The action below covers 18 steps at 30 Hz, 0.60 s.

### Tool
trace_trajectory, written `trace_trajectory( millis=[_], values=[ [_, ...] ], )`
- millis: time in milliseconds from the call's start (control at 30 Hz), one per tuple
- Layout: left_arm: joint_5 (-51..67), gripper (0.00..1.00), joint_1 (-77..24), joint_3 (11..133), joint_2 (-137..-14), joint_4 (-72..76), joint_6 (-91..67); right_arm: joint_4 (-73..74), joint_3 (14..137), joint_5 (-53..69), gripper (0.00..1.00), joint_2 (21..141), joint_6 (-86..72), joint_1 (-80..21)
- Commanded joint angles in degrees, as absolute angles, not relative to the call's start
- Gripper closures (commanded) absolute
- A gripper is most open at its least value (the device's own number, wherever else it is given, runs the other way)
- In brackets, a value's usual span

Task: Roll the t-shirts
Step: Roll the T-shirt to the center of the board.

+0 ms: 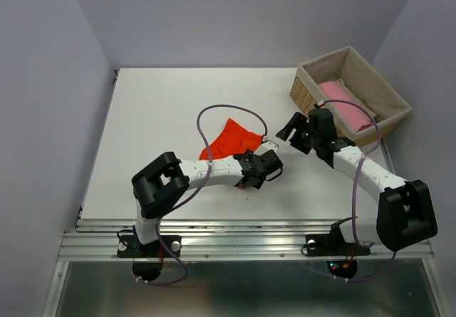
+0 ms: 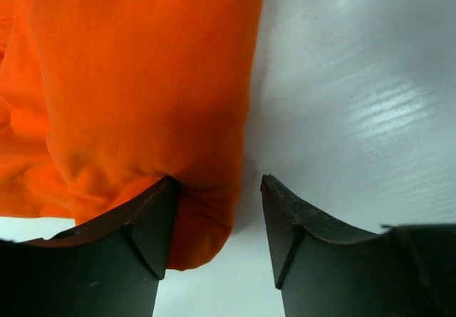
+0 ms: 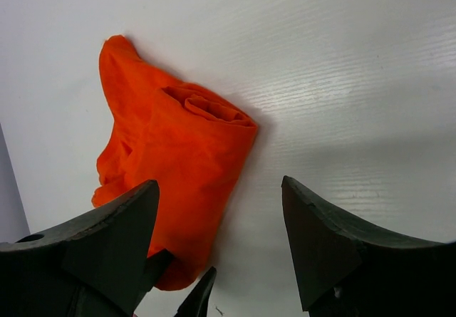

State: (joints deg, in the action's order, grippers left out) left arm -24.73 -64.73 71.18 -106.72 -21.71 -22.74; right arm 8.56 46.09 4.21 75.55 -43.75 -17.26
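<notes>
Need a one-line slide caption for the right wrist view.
Right gripper, jaws open, above the white table beside a loosely rolled orange t-shirt.

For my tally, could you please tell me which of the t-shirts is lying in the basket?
The pale pink t-shirt, inside the wicker basket at the far right of the table; the orange t-shirt lies out on the tabletop instead.

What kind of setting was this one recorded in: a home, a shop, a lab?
Most likely a lab test cell, not a home: a white table boxed in by plain walls, the left arm and right arm bolted to a metal rail, with laundry props, an orange t-shirt and a basket.
</notes>
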Motion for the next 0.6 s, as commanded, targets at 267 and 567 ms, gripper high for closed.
trace_trajectory(
  millis=[267, 567],
  values=[
    [-12.8, 0.88, -58.5, 63.8, -103.6, -12.7, -18.8, 5.2, 42.7, 12.7, 0.17, 75.3, -42.5, -16.9],
    [6.9, 1.0, -51.2, 56.9, -93.3, -5.4, -16.3, -9.7, 34.8, 21.4, 0.02, 78.1, -49.3, -18.1]
  ],
)
